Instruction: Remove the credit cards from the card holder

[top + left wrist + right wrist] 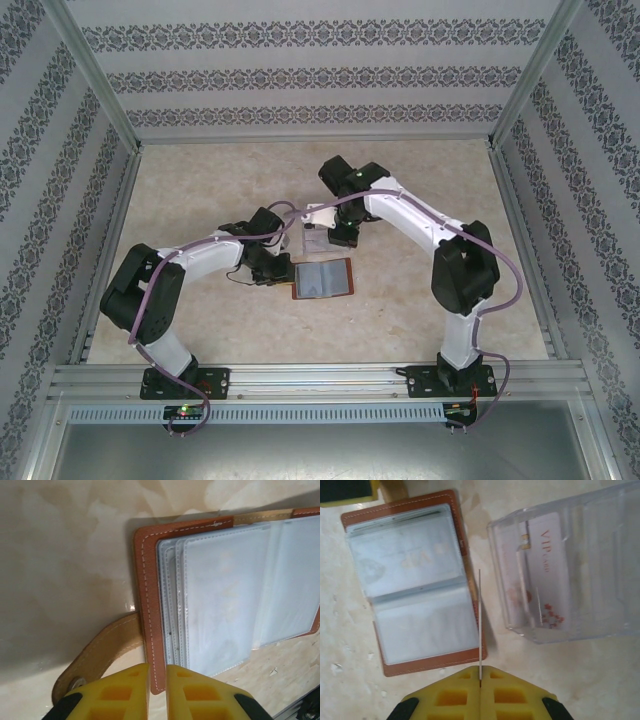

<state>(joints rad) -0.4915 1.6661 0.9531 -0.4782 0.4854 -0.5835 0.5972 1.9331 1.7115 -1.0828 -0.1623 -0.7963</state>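
The job looks well on its way. The wallet lies open and flat on the table, its pale sleeves facing up, in front of and between the two arms. The left gripper has its yellow fingers closed to a narrow slit on the leather edge at the wallet's near corner, just beside the strap — it seems to be pinning the wallet down.

The right gripper is clamped tight on a thin card, seen edge-on as a pale line that stands between the wallet and the clear stand. Its colour cannot be told from this angle. It is free of the sleeves, so this card counts as out.

A whitish card with red marks rests inside the clear stand, just beside the wallet, so that one is out as well.

What is left, as I judge it: setting the held card down, most likely in or by the stand. The wallet's sleeve nearest the left gripper shows faint reddish lettering through the plastic — that may be one more card inside, but I cannot tell. The other sleeves look bare.
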